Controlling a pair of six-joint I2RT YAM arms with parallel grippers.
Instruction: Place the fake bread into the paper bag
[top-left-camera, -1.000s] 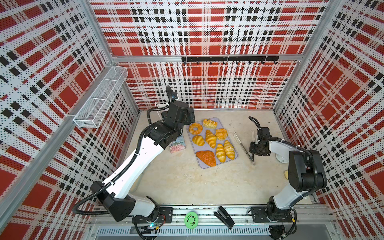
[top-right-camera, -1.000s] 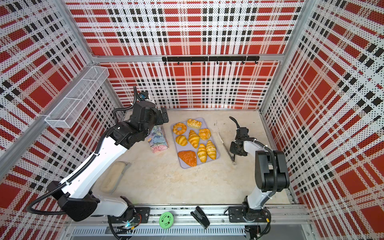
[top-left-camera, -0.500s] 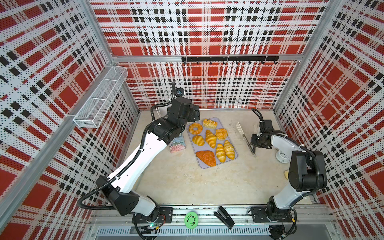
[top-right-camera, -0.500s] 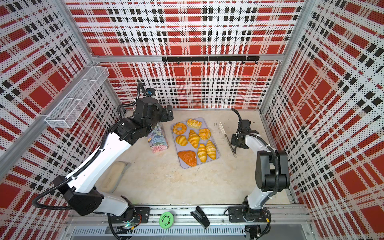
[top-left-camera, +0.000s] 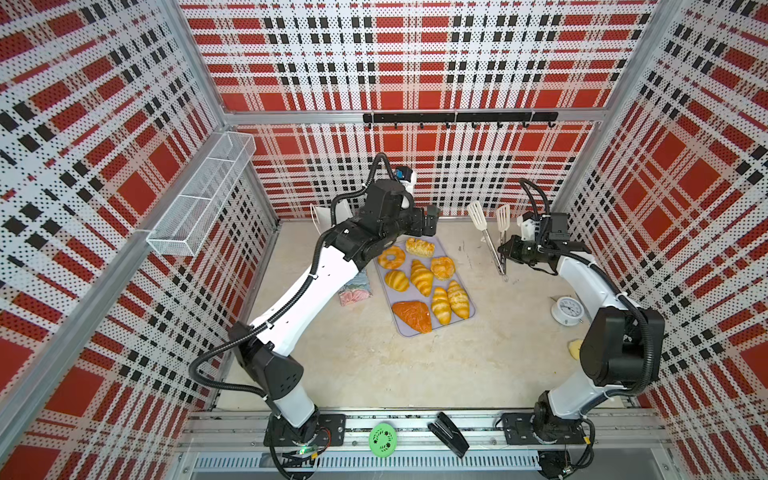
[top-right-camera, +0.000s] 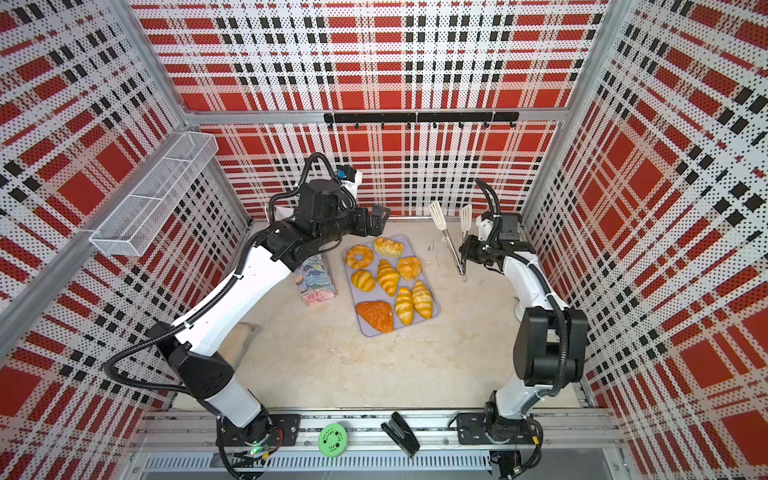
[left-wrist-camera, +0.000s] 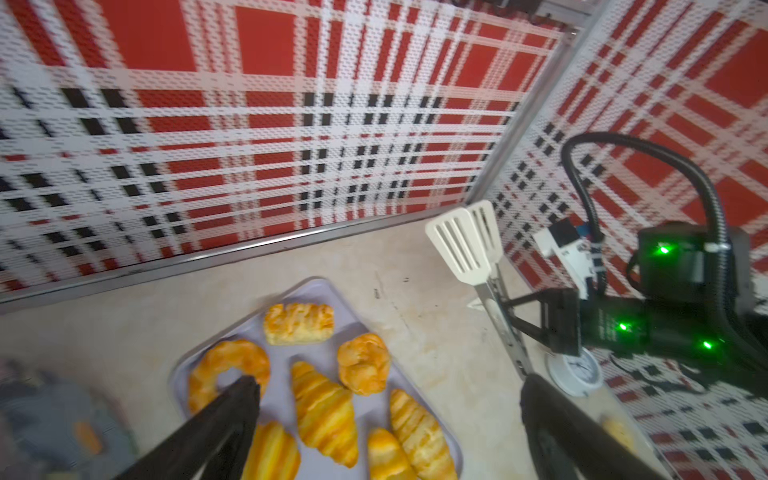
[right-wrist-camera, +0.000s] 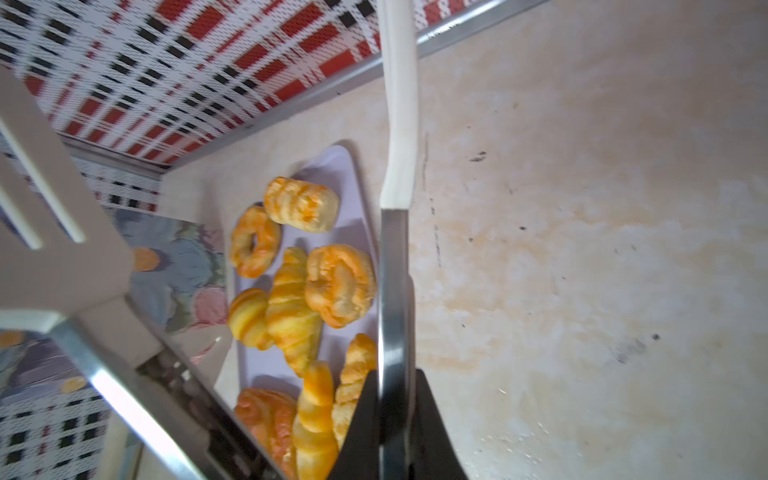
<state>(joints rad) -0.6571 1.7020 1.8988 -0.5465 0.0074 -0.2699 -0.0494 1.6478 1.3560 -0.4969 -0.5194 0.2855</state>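
Observation:
Several fake bread pieces lie on a lilac tray: a ring doughnut, a braided piece, a round bun, croissants and a dark orange triangle. The flowered paper bag sits left of the tray, partly hidden under my left arm. My left gripper hangs open and empty above the tray's far end. Right of the tray, my right gripper is shut on one metal arm of the white-tipped tongs, as the right wrist view shows.
A small white clock stands by the right arm, with a yellow item near the right wall. A wire basket hangs on the left wall and a hook rail on the back wall. A green disc and a black stapler lie on the front rail.
My left gripper swung right, from beside the bag to above the tray's far end. My right gripper lifted the tongs, whose white tips now point up toward the back wall.

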